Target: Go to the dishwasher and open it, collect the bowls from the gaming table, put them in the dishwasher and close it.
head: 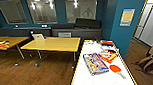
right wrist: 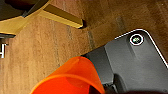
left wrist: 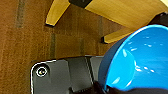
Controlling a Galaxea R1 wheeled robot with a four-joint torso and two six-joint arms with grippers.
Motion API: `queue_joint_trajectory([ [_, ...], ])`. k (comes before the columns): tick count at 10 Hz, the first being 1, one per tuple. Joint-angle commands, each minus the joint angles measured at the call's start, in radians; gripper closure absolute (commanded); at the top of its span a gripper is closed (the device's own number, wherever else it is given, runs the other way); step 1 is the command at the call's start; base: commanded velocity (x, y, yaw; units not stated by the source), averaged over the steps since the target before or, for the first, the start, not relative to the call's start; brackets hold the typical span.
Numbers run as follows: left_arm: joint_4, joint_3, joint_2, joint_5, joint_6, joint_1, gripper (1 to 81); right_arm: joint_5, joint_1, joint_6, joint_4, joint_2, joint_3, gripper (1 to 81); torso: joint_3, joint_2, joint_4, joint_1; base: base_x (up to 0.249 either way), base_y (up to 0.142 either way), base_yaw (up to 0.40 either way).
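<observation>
Lengthwise, gaming table (head: 81, 80) recedes ahead.

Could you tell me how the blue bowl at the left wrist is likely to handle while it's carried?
The blue bowl looks like thin plastic, so probably stiff and light. Its glossy highlights suggest a slippery surface. Being round, it might roll if dropped on the wooden floor.

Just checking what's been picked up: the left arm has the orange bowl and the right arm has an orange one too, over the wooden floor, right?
Not quite. The bowl at the left gripper is a blue bowl, as the left wrist view shows. The rest holds: an orange bowl sits at the right gripper, over the wooden floor.
</observation>
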Motion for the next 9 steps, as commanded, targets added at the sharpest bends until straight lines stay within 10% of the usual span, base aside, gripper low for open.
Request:
queue_joint_trajectory([
  [1,0.049,-0.052,0.024,-0.061,0.004,0.017,81.1,-0.026,0.006,0.001,-0.047,0.006,-0.048,81.1,0.0,0.0,0.0,0.0,-0.129,0.0,0.0],
  [9,0.079,-0.282,0.15,-0.146,0.017,0.143,81.1,-0.026,-0.034,0.004,-0.089,0.107,-0.183,81.1,0.001,-0.002,0.0,-0.004,-0.157,0.0,0.0],
])
